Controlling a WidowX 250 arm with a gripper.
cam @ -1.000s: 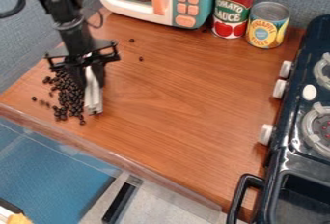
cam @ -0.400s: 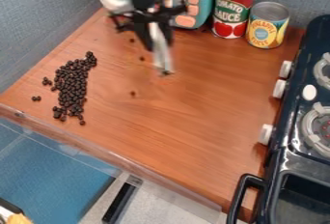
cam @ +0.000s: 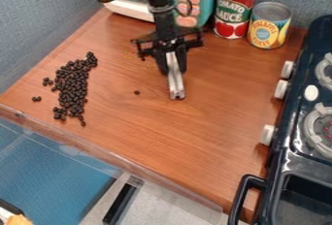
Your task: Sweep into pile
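- The gripper [cam: 173, 64] has its jaws pinching a pale strip [cam: 175, 81], seemingly the sweeper.
- One stray bean [cam: 137, 92] lies beside it, towards the tabletop's [cam: 188, 141] left edge.
- The dark pile [cam: 73, 86] sits near that edge.
- Gathering strays seems in hand; next calls for a low leftward push.

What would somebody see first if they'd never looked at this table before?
Probably the heap of small dark beads would catch the eye first, spread over the left part of the wooden tabletop. Next comes the black robot gripper, near the upper middle, holding a pale, narrow tool. Behind it and to the right stand two bright food cans.
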